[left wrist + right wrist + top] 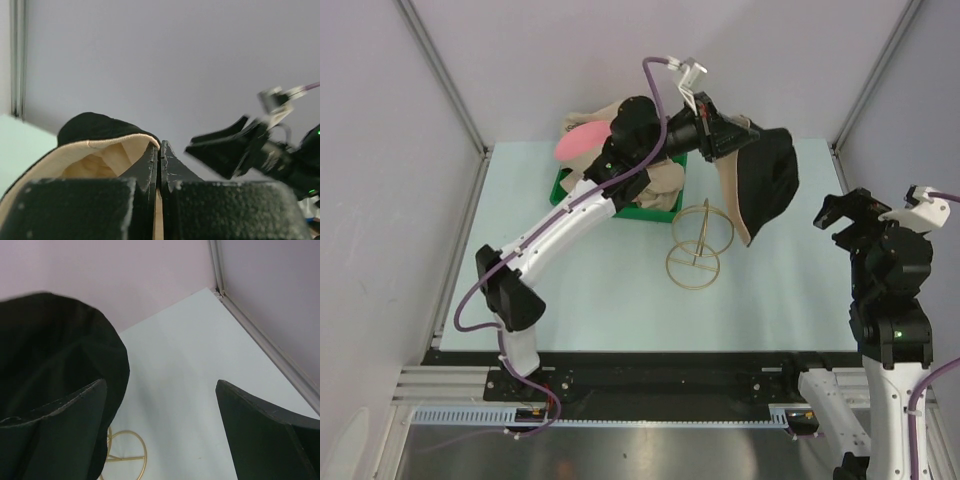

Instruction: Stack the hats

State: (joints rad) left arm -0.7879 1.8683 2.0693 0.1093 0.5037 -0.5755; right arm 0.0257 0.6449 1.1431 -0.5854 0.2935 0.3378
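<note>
**A:** Where is the hat at this moment?

**B:** The held hat (768,180) hangs in the upper right-centre of the top view. Its black side is turned to the camera, and the tan brim edge runs down its left side. The left gripper (733,138) has its fingers pressed together on that brim. In the left wrist view the tan fabric sits directly between the two black fingers.

**A:** And the other hats?

**B:** The other hats (665,185) lie in a heap in the green tray (650,213), at the upper left of centre. One shows a pink side at the top left of the heap.

**A:** What is near the held one?

**B:** The gold wire stand (698,245) is on the table (600,290), just below and left of the hat in the frame. The right gripper (832,213) is at the right, apart from the hat. Its fingers are spread wide and nothing is between them.
</note>
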